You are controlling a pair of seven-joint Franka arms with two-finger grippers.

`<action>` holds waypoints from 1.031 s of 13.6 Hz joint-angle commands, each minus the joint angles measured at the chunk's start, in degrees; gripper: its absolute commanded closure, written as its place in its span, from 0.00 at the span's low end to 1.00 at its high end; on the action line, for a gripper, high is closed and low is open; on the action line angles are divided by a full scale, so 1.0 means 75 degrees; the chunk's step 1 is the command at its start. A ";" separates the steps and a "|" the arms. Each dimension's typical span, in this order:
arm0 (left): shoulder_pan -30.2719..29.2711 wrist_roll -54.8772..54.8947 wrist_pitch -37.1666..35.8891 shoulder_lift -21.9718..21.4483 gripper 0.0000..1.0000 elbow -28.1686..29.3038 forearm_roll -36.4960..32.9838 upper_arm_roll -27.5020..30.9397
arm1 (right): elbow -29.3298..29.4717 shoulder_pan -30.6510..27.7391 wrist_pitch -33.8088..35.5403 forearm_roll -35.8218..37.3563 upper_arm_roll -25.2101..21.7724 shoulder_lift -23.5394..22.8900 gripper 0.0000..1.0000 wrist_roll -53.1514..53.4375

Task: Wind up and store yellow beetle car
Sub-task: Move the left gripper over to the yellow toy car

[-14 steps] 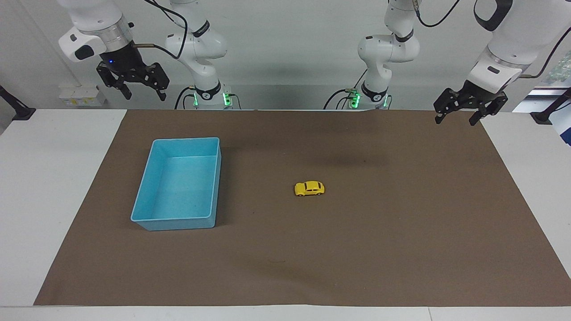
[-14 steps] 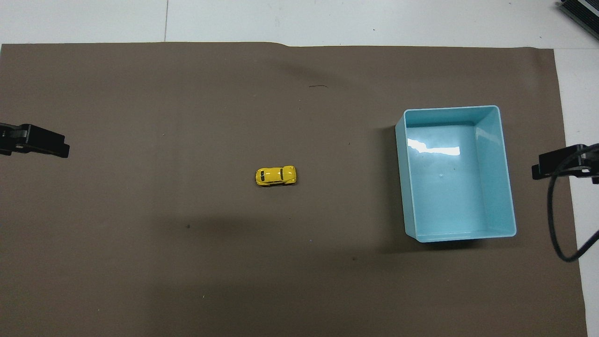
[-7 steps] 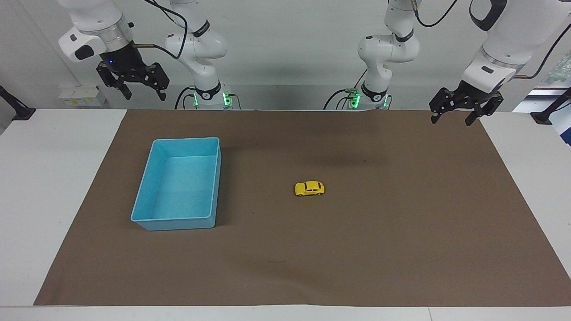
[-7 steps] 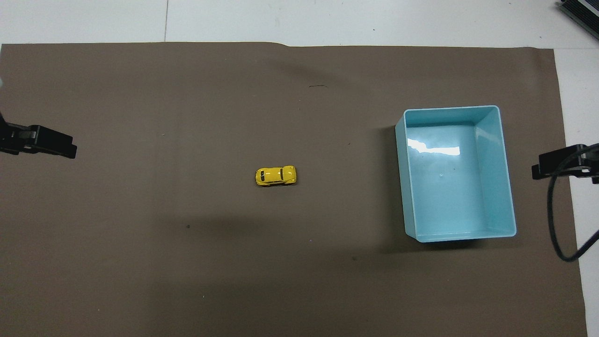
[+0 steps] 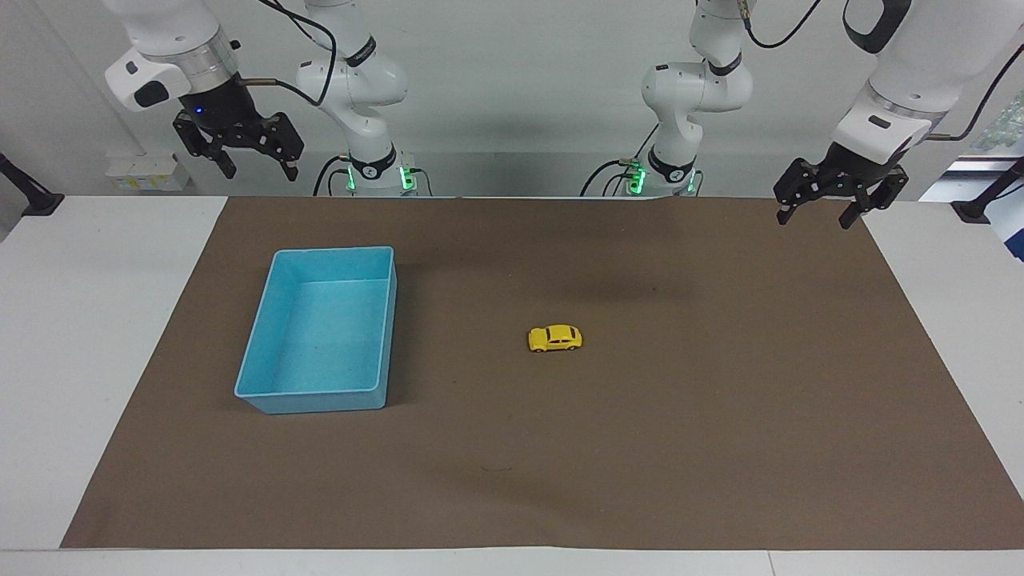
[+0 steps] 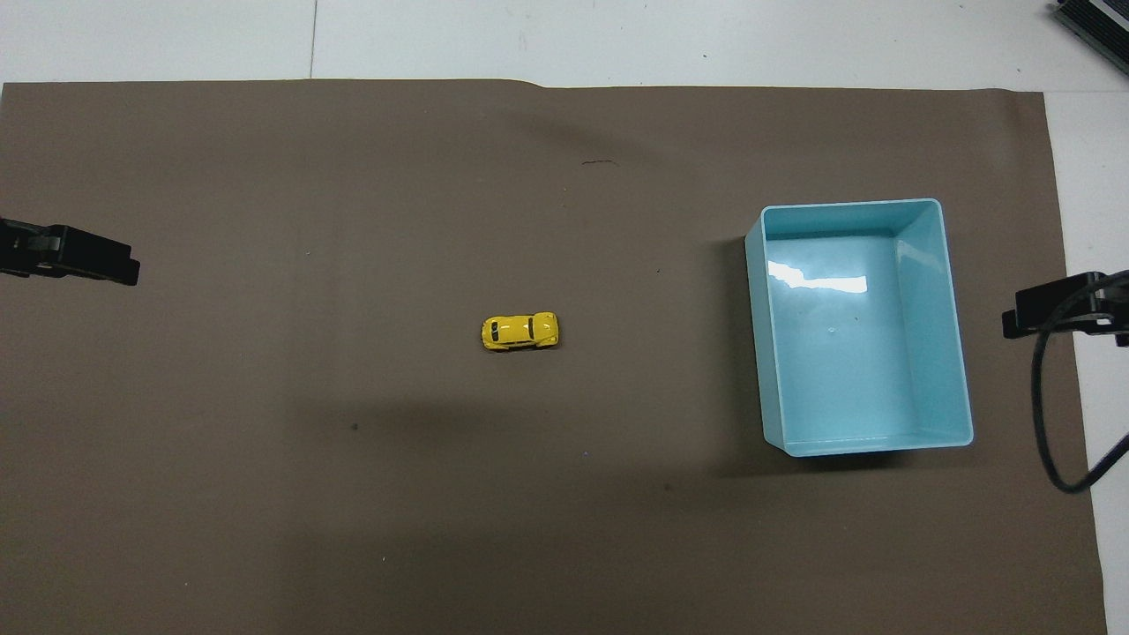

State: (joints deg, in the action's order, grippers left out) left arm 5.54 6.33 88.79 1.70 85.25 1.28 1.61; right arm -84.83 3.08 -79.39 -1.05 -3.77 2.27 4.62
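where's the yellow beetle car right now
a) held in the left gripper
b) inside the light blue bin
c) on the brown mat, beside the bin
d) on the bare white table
c: the yellow beetle car sits on the brown mat, apart from the empty light blue bin, with both grippers raised and holding nothing.

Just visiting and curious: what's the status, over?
Left gripper and right gripper open, raised, empty. Yellow beetle car on the mat, untouched, beside the empty blue bin. Nothing in the way.

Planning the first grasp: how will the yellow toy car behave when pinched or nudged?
The yellow beetle car stands on its wheels on the brown mat, so a nudge along its length would probably roll it. Its glossy, rounded body may slip from the jaws. Being tiny, it is likely light and rigid.
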 commanded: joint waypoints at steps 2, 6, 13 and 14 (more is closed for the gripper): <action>-0.0013 0.1647 0.0336 -0.0004 0.00 0.0515 -0.0007 -0.0028 | -0.0115 -0.0107 0.0003 -0.0047 0.0057 0.0130 0.00 -0.0206; 0.0092 0.3918 0.0934 0.0055 0.00 0.1042 -0.0007 -0.0074 | -0.0127 -0.0107 0.0003 -0.0047 0.0057 0.0130 0.00 -0.0206; 0.1486 0.6292 0.2397 0.0477 0.00 0.2026 0.0005 -0.0075 | -0.0127 -0.0107 0.0003 -0.0047 0.0046 0.0119 0.00 -0.0206; 0.1627 0.6397 0.2632 0.0477 0.00 0.2294 0.0005 -0.0075 | -0.0115 -0.0118 0.0003 -0.0047 0.0057 0.0119 0.00 -0.0206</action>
State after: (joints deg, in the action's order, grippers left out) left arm 15.65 51.27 104.80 5.74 98.73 1.37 0.07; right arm -84.83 3.08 -79.39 -1.05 -3.77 2.27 4.62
